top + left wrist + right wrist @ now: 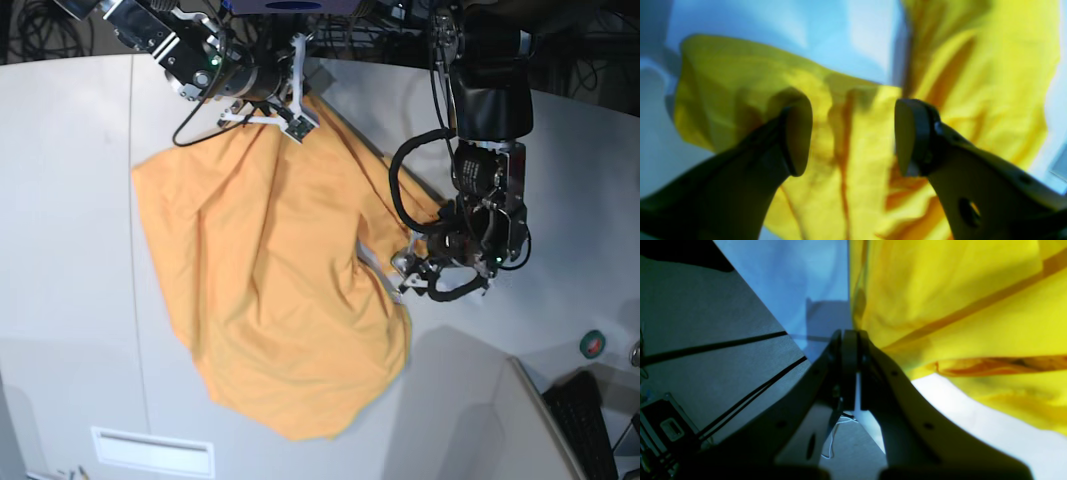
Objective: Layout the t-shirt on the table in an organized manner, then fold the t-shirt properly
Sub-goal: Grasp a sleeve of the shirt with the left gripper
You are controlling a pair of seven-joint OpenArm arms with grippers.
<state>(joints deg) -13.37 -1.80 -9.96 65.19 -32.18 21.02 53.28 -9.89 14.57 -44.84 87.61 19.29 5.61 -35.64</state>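
Note:
The orange t-shirt (270, 290) lies spread and wrinkled on the white table (70, 250). My right gripper (292, 118) is at the shirt's far corner. In the right wrist view its fingers are pressed together (850, 340), and the fabric edge (957, 290) runs into them. My left gripper (405, 272) is at the shirt's right edge. In the left wrist view it is open (853, 136), with both pads apart just above the creased fabric (990, 83) and holding nothing.
A black keyboard (590, 420) and a green tape roll (593, 345) sit at the right. Cables lie beyond the far edge. A dark seam (135, 320) runs down the table on the left. Past the table edge, floor, cables and a black box (670, 426) show.

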